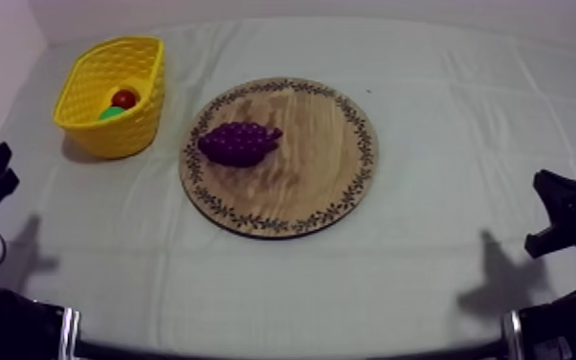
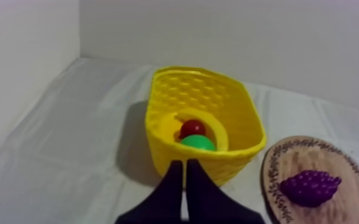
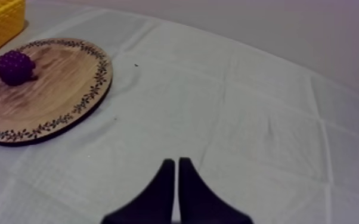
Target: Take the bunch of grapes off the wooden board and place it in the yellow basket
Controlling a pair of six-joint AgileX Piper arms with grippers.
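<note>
The purple bunch of grapes lies on the left half of the round wooden board, mid-table. To the board's left stands the yellow basket, holding a small red fruit and a green fruit. My left gripper is shut on nothing, high before the basket, with the grapes off to its side. My right gripper is also shut and empty over bare cloth, far from the board and grapes. In the top view both grippers are at the table's sides.
A curved yellow banana shows inside the basket beside the red fruit. Walls close in behind the table and along its left side. Bare cloth stretches to the right of the board and along the front edge.
</note>
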